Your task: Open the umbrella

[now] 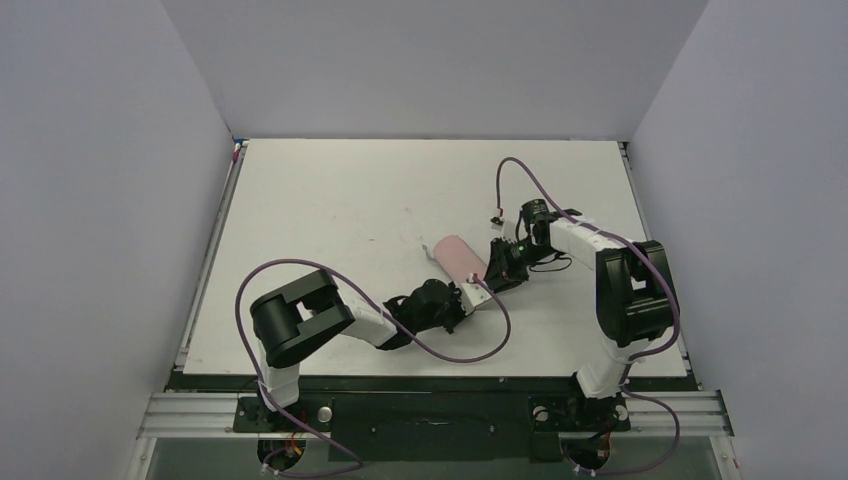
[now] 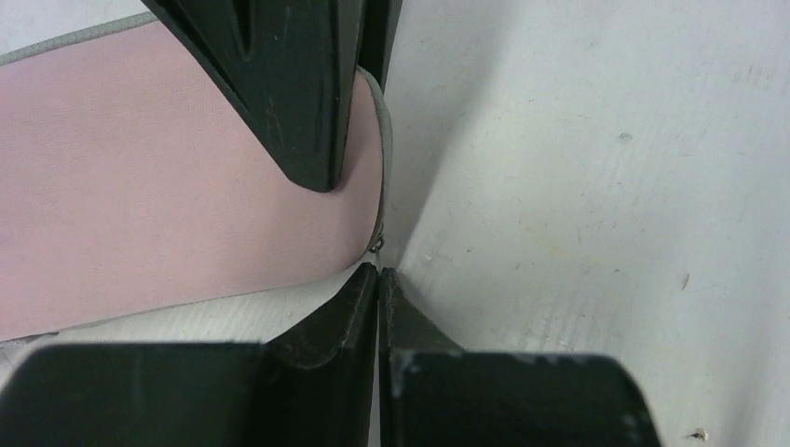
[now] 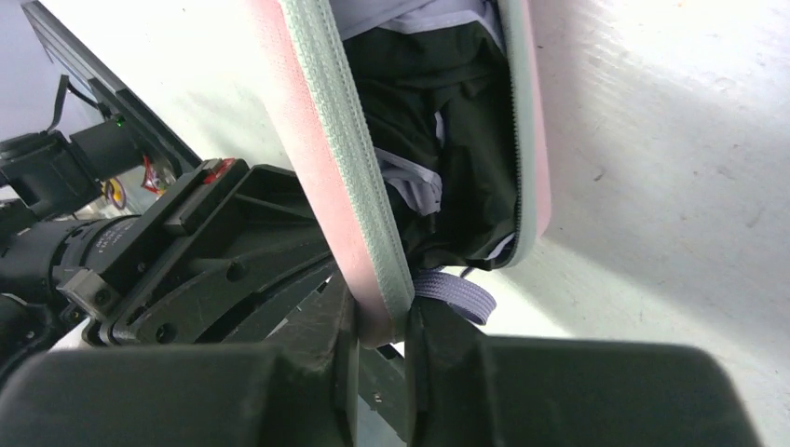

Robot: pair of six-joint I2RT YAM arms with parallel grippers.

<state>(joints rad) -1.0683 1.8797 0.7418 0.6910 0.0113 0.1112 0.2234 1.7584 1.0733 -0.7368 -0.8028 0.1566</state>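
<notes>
The pink clamshell case (image 1: pixel 457 255) lies mid-table, partly unzipped. In the right wrist view its lid rim (image 3: pixel 345 168) with the grey zipper is lifted. Inside shows the folded umbrella (image 3: pixel 447 140), dark and lavender fabric, with its lavender strap loop (image 3: pixel 456 296) hanging out at the near end. My right gripper (image 1: pixel 497 262) (image 3: pixel 382 317) is shut on the lid rim. My left gripper (image 1: pixel 472 293) (image 2: pixel 378 277) is shut at the case's near end, tips pinching the small zipper pull (image 2: pixel 377 244). The case (image 2: pixel 168 186) fills the left of that view.
The white table (image 1: pixel 350 200) has grey walls on three sides. The left arm's purple cable (image 1: pixel 480 345) loops over the table near the case. The right arm's cable (image 1: pixel 520 165) arches behind it. The right gripper's finger (image 2: pixel 289 84) presses on the case.
</notes>
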